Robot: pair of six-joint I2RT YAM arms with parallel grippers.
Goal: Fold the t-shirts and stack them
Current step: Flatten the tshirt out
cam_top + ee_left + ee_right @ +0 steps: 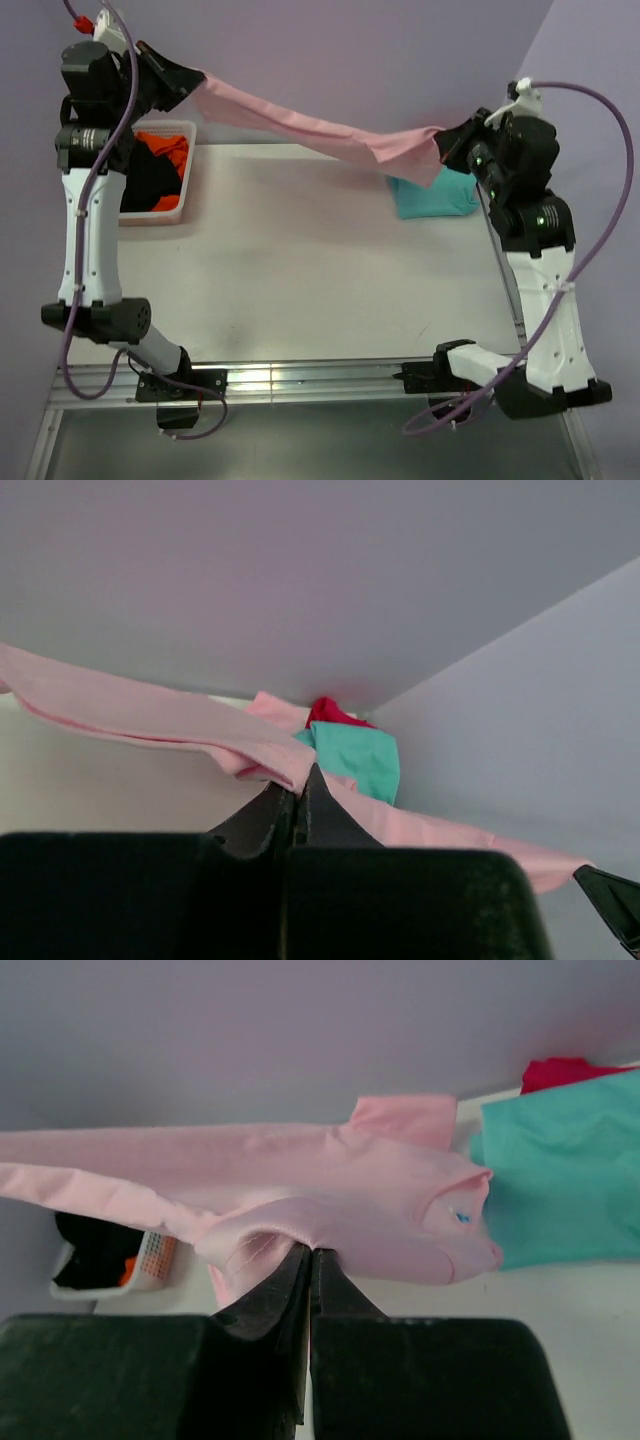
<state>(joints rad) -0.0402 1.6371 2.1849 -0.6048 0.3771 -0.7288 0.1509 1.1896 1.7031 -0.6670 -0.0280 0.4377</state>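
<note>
Light pink t-shirt (320,128): off the worktop (300,280), pulled out into a long twisted band in the air over its far edge. The band slopes from high at the left down to lower at the right. A loose flap hangs from the right end.

Left claw (198,82): fingers together, clamped on the upper left end of the pink cloth. The wrist view shows a fold of cloth pinched right at the tips.

Right claw (448,142): fingers together, clamped on the lower right end. Its wrist view shows the cloth bunched at the tips, with the neck opening just beside them.

Teal t-shirt (437,197): folded, lying flat at the far right of the worktop, under the hanging pink flap. Whether the flap touches it cannot be told.

Magenta t-shirt (560,1072): only an edge shows, behind the teal one.

White plastic basket (188,195): far left of the worktop, below the raised left arm. It holds the black t-shirt (150,185) and the orange t-shirt (165,148), both crumpled, orange towards the back.
</note>
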